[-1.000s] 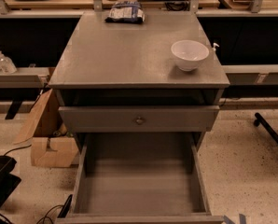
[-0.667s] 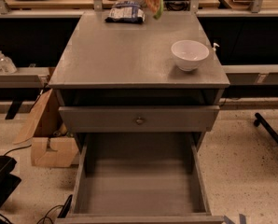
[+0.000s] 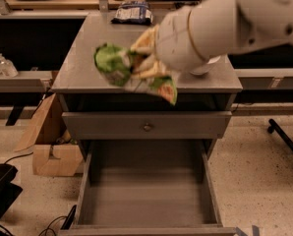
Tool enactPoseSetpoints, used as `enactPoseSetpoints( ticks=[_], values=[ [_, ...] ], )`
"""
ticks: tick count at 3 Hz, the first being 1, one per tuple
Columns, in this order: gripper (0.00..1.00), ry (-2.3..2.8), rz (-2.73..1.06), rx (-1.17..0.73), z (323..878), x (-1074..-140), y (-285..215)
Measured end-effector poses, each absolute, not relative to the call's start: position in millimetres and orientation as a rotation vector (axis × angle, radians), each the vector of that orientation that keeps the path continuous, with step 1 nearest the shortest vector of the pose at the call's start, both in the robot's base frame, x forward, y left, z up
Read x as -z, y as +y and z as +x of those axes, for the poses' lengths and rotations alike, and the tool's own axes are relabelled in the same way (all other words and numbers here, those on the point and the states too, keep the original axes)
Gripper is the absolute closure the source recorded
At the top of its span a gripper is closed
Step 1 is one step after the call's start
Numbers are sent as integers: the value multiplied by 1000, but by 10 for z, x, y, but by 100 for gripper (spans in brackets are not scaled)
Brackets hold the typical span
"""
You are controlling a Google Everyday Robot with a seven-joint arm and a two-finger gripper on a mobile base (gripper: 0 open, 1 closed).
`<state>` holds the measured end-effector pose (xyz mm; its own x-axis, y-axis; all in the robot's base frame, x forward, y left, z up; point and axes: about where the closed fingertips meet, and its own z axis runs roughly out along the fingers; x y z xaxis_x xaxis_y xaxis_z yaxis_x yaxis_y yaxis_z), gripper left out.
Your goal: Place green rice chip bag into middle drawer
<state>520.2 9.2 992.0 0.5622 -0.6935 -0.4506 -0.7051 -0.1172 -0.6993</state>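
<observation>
A white robot arm [image 3: 220,18] reaches in from the upper right of the camera view. At its end is the gripper [image 3: 149,63], poised over the front edge of a grey cabinet top [image 3: 82,58]. The jaws are mostly buried in crinkled foil and pinch the green rice chip bag [image 3: 112,65]. The bag rests on nothing and looks carried in the air.

The bag spreads out from the jaws toward the picture's left. A bright green bulge lies farthest from them, and a corner with tan-orange chip pictures droops just below them. Its long axis runs roughly across the cabinet front and tilts down toward the picture's right. The whole bag is blurred.

The middle drawer [image 3: 146,200] lies below the jaws and nearer the camera. It is pulled fully open, and its plain grey floor and side walls are bare. Between the jaws and that drawer sits the shallower drawer front [image 3: 146,127] with a small round knob, which is closed. By this judgement the coming move is a descent forward and down past that front. The bag's width appears to fit easily between the drawer walls.

Behind the jaws, at the far edge of the cabinet top, lies a blue-and-white snack bag [image 3: 131,13]. Just beside the arm a white bowl [image 3: 208,65] shows only a sliver. A cardboard box [image 3: 53,156] stands on the floor, well below the jaws and off to the picture's left.
</observation>
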Motion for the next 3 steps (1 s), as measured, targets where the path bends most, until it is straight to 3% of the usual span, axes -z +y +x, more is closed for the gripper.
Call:
enactPoseSetpoints(
  ticks=[1,3],
  values=[
    [100,1204,-2001,-125,5053,-8772,85],
    [100,1210,-2059,-186,5012,-8205,19]
  ],
)
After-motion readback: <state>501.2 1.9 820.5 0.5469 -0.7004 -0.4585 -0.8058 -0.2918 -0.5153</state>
